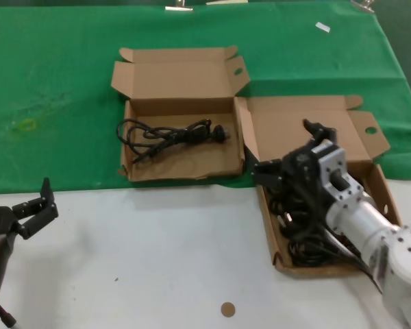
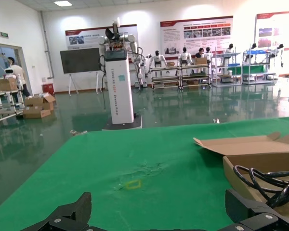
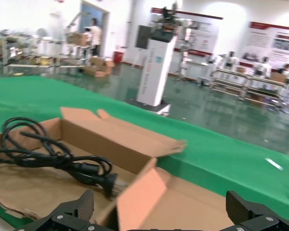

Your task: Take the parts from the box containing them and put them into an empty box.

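Note:
Two open cardboard boxes lie side by side. The left box has a ragged front rim and holds one coiled black cord, also seen as the cord and the cord from the wrists. The right box has a smooth rim and holds more black cords, partly hidden under my right arm. My right gripper hovers open over that box's back left part, by the side flap, with nothing between its fingers. My left gripper is open and raised at the front left.
Green cloth covers the back of the table, and the white tabletop lies in front. A small brown disc lies near the front edge. Both box lids stand open toward the back. A white tag lies far back right.

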`<action>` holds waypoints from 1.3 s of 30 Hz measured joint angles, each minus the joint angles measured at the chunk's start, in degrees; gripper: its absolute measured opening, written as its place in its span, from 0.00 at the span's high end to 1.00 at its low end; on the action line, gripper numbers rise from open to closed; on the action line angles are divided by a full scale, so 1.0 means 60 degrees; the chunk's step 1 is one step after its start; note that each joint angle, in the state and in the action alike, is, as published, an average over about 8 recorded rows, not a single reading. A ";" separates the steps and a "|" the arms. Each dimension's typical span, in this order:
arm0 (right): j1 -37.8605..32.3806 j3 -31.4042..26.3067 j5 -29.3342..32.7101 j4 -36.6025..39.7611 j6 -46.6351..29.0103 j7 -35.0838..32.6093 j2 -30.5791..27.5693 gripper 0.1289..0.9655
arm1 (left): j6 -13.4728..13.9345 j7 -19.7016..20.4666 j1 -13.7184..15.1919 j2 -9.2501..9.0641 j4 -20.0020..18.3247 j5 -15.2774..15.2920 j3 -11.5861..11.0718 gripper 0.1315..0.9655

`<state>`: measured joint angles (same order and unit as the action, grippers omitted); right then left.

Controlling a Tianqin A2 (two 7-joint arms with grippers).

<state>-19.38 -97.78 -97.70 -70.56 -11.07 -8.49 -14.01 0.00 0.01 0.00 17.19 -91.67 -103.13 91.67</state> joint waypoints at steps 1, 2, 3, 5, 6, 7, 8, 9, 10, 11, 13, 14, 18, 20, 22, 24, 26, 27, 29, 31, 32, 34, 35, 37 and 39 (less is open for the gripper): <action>0.0178 0.0056 -0.0050 -0.0194 0.0102 0.0078 -0.0029 0.00 | 0.0000 0.0000 0.0000 0.0000 0.0000 0.0000 0.0000 0.02; 0.0363 0.0114 -0.0102 -0.0396 0.0207 0.0159 -0.0060 0.00 | 0.0000 0.0000 0.0000 0.0000 0.0000 0.0000 0.0000 0.02; 0.0549 0.0173 -0.0154 -0.0597 0.0313 0.0240 -0.0090 0.00 | 0.0000 0.0000 0.0000 0.0000 0.0000 0.0000 0.0000 0.01; 0.0912 0.0287 -0.0255 -0.0993 0.0521 0.0399 -0.0149 0.00 | 0.0000 0.0000 0.0000 0.0000 0.0000 0.0000 0.0000 0.01; 0.1104 0.0348 -0.0310 -0.1202 0.0630 0.0484 -0.0181 0.00 | 0.0000 0.0000 0.0000 0.0000 0.0000 0.0000 0.0000 0.01; 0.1290 0.0406 -0.0360 -0.1404 0.0732 0.0562 -0.0211 0.00 | 0.0000 0.0000 0.0000 0.0000 0.0000 0.0000 0.0000 0.00; 0.1470 0.0463 -0.0410 -0.1600 0.0834 0.0641 -0.0241 0.00 | 0.0000 0.0000 0.0000 0.0000 0.0000 0.0000 0.0000 0.00; 0.1655 0.0521 -0.0462 -0.1801 0.0940 0.0722 -0.0271 0.00 | 0.0000 0.0000 0.0000 0.0000 0.0000 0.0000 0.0000 0.00; 0.1833 0.0577 -0.0512 -0.1996 0.1042 0.0800 -0.0301 0.00 | 0.0000 0.0000 0.0000 0.0000 0.0000 0.0000 0.0000 0.00; 0.2014 0.0634 -0.0562 -0.2192 0.1145 0.0879 -0.0330 0.00 | 0.0000 0.0000 0.0000 0.0000 0.0000 0.0000 0.0000 0.00; 0.2326 0.0733 -0.0650 -0.2533 0.1324 0.1017 -0.0382 0.00 | 0.0000 0.0000 0.0000 0.0000 0.0000 0.0000 0.0000 0.00; 0.2447 0.0771 -0.0684 -0.2665 0.1392 0.1070 -0.0401 0.00 | 0.0000 0.0000 0.0000 0.0000 0.0000 0.0000 0.0000 0.00; 0.2729 0.0859 -0.0765 -0.2973 0.1558 0.1197 -0.0448 0.00 | 0.0000 0.0000 0.0000 0.0000 0.0000 0.0000 0.0000 0.00; 0.2757 0.0868 -0.0773 -0.3004 0.1575 0.1209 -0.0452 0.00 | 0.0000 0.0000 0.0000 0.0000 0.0000 0.0000 0.0000 0.00; 0.2765 0.0871 -0.0775 -0.3013 0.1580 0.1212 -0.0454 0.00 | 0.0000 0.0000 0.0000 0.0000 0.0000 0.0000 0.0000 0.00; 0.2767 0.0872 -0.0776 -0.3016 0.1581 0.1214 -0.0454 0.00 | 0.0000 0.0000 0.0000 0.0000 0.0000 0.0000 0.0000 0.00; 0.2768 0.0872 -0.0776 -0.3017 0.1582 0.1214 -0.0454 0.00 | 0.0000 0.0000 0.0000 0.0000 0.0000 0.0000 0.0000 0.00; 0.2768 0.0872 -0.0776 -0.3017 0.1582 0.1214 -0.0454 0.00 | 0.0000 0.0000 0.0000 0.0000 0.0000 0.0000 0.0000 0.00; 0.2768 0.0872 -0.0776 -0.3017 0.1582 0.1214 -0.0454 0.00 | 0.0000 0.0000 0.0000 0.0000 0.0000 0.0000 0.0000 0.00; 0.2768 0.0872 -0.0776 -0.3017 0.1582 0.1214 -0.0454 0.00 | 0.0000 0.0000 0.0000 0.0000 0.0000 0.0000 0.0000 0.00; 0.2768 0.0872 -0.0776 -0.3017 0.1582 0.1214 -0.0454 0.00 | 0.0000 0.0000 0.0000 0.0000 0.0000 0.0000 0.0000 0.00; 0.2768 0.0872 -0.0776 -0.3017 0.1582 0.1214 -0.0454 0.00 | 0.0000 0.0000 0.0000 0.0000 0.0000 0.0000 0.0000 0.00; 0.2768 0.0872 -0.0776 -0.3017 0.1582 0.1214 -0.0454 0.00 | 0.0000 0.0000 0.0000 0.0000 0.0000 0.0000 0.0000 0.00; 0.2768 0.0872 -0.0776 -0.3017 0.1582 0.1214 -0.0454 0.00 | 0.0000 0.0000 0.0000 0.0000 0.0000 0.0000 0.0000 0.00; 0.2768 0.0872 -0.0776 -0.3017 0.1582 0.1214 -0.0454 0.00 | 0.0000 0.0000 0.0000 0.0000 0.0000 0.0000 0.0000 0.00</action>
<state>-2.77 -92.54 -102.36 -88.66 -1.58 -1.21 -16.74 0.00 0.00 0.00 17.19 -91.67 -103.13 91.67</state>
